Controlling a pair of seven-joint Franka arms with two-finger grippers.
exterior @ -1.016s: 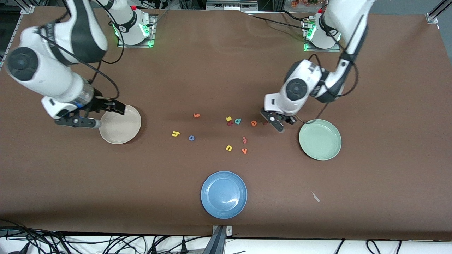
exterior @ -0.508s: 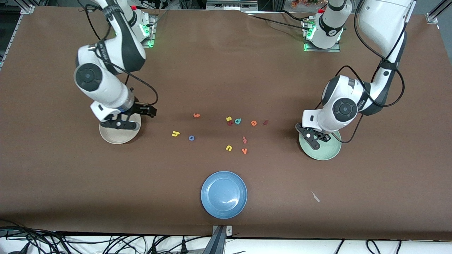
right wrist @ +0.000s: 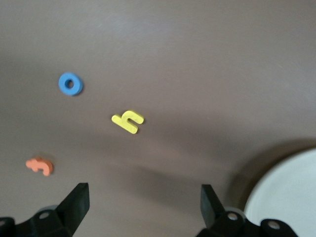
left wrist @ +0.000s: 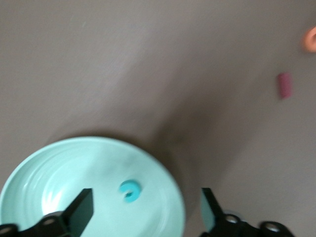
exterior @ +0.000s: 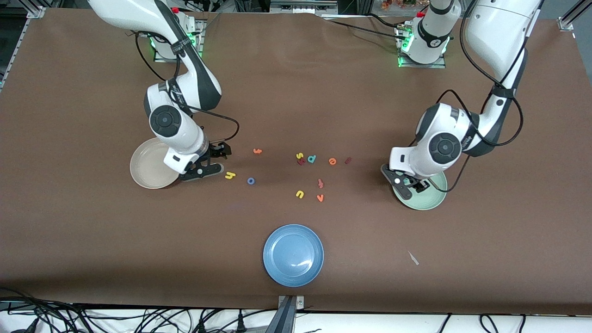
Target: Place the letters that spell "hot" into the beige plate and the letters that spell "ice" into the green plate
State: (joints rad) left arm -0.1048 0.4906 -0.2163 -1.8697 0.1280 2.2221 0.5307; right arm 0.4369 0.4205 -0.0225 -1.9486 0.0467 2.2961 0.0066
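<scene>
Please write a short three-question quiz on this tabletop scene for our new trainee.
1. True or false: the teal c lies in the green plate.
2. Which letter lies nearest the right end effector? A) yellow h B) blue o C) orange e
3. Fill in: the left end effector is over the green plate with its jaws ____.

Key: 1 true; 2 A; 3 open.
</scene>
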